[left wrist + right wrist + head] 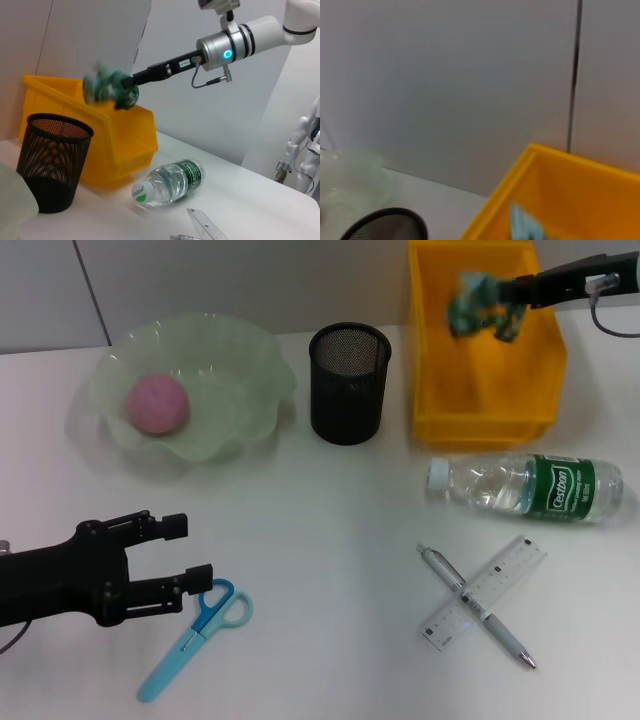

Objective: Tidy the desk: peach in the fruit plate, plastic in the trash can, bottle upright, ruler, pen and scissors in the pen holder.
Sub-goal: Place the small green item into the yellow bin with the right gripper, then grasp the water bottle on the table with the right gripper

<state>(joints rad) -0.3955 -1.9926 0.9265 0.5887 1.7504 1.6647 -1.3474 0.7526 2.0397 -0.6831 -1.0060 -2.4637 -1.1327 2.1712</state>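
My right gripper (510,300) is shut on a crumpled teal plastic (478,305) and holds it above the yellow trash can (480,425); the left wrist view shows the right gripper (131,82) and the plastic (107,85) too. A pink peach (157,405) lies in the green fruit plate (250,360). The black mesh pen holder (349,390) stands empty. A clear bottle (530,485) with a green label lies on its side. A pen (445,570) lies crossed over a clear ruler (500,575). My left gripper (198,551) is open beside the blue scissors (195,635).
The trash can stands at the back right, against the wall, right of the pen holder. The bottle lies just in front of it. The fruit plate takes the back left. The scissors lie near the table's front edge.
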